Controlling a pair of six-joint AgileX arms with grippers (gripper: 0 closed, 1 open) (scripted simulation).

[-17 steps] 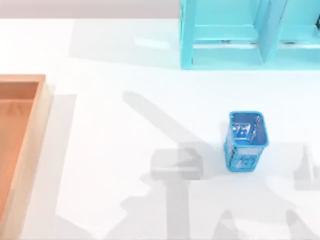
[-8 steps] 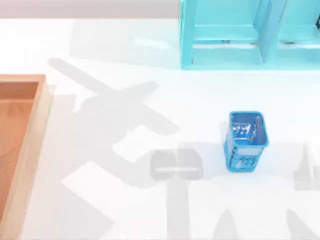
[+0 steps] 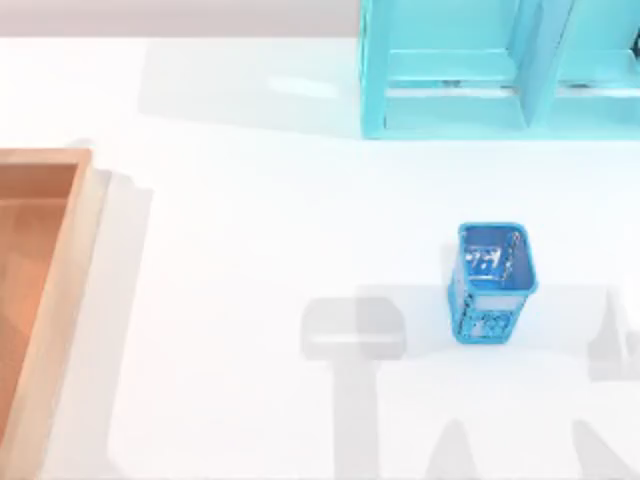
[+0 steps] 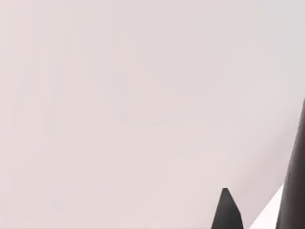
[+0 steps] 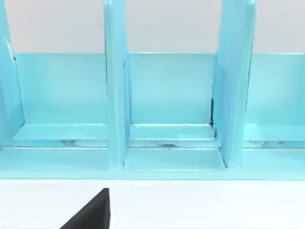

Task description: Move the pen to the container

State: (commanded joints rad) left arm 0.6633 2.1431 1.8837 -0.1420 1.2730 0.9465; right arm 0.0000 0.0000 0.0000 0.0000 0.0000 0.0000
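Two fixed things frame the desk [image 3: 250,200] in the top view: the tray [image 3: 62,300] along its left edge and the cyan shelf [image 3: 500,70] at the far edge toward the right corner. The blue cup [image 3: 492,282] stands upright right of the middle, well apart from both. We cannot tell where the pen is, so we judge the task to be at its start or between steps. The next move calls for finding the pen and closing on its barrel. Open room lies wide between cup and tray, and the tray's raised rim must be cleared from above.

At the left wrist, the left gripper [image 4: 259,210] hangs before a plain pale surface. Whether it is released or clenched we cannot tell.

At the right wrist, the right gripper [image 5: 90,214] faces the shelf's upright dividers over the white desk. Its state we cannot tell either.
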